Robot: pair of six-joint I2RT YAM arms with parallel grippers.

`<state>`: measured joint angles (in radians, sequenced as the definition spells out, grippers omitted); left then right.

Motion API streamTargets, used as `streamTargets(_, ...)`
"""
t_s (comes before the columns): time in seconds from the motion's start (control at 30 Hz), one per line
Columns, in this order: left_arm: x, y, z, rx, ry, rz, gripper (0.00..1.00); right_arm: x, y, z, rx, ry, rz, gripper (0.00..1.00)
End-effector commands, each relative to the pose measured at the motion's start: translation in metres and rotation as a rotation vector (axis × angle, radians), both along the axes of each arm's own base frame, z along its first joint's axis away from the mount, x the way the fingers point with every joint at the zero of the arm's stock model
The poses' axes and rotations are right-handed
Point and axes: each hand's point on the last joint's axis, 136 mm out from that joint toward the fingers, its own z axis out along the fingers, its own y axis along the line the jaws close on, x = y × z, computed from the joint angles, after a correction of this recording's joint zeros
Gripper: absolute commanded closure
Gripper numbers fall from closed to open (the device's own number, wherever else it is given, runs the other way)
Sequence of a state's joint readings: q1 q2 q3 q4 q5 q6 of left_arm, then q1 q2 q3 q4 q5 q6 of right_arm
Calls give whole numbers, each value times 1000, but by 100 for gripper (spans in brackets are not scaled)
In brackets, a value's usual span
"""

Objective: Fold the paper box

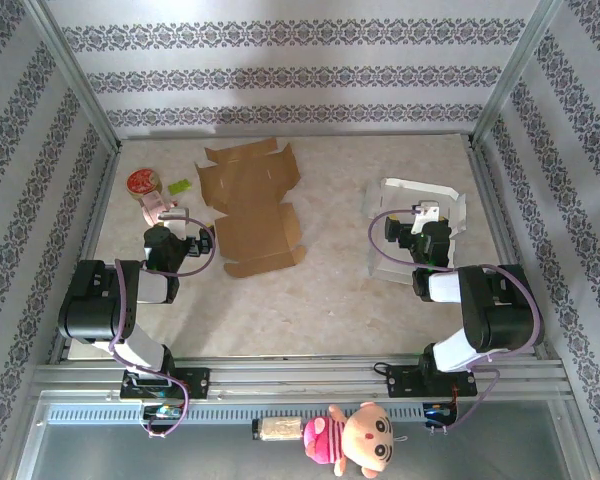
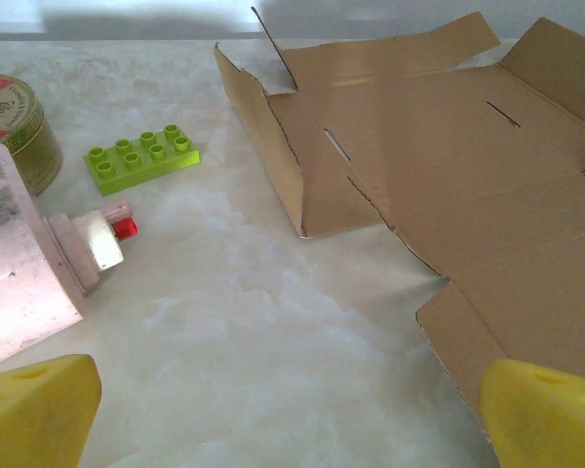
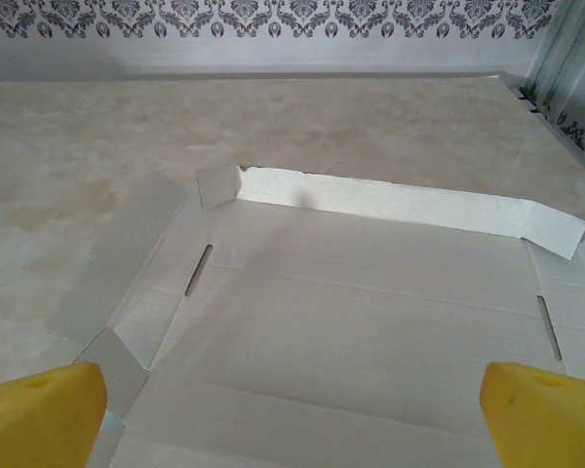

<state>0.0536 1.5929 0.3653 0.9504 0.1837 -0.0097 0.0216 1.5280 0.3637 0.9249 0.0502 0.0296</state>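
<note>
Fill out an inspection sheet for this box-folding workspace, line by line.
Surface: marbled table, no spills seen.
Job's things: brown cardboard blank lies mostly flat left of centre, one side flap raised; white box blank lies on the right, far wall folded up.
Clutter: red-lidded tin, green brick and pink bottle at far left, apart from the cardboard.
Grippers: left gripper open, low beside the cardboard; right gripper open above the white blank; neither holds anything.
Cables: purple cable loops along each arm, no snag seen.
Surroundings: patterned walls, metal frame, plush doll at the near rail.
</note>
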Motion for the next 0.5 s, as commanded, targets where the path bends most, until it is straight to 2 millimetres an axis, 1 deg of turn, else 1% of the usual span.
streamTargets(0.0, 5, -2, 7, 5, -24, -11, 1, 5, 1, 10, 11, -36, 15, 2)
streamTargets(0.33, 2, 5, 9, 6, -45, 30, 1, 5, 1, 10, 11, -36, 14, 2)
streamTargets(0.47, -4, 6, 13, 12, -80, 38, 1, 4, 10, 13, 10, -44, 68, 2)
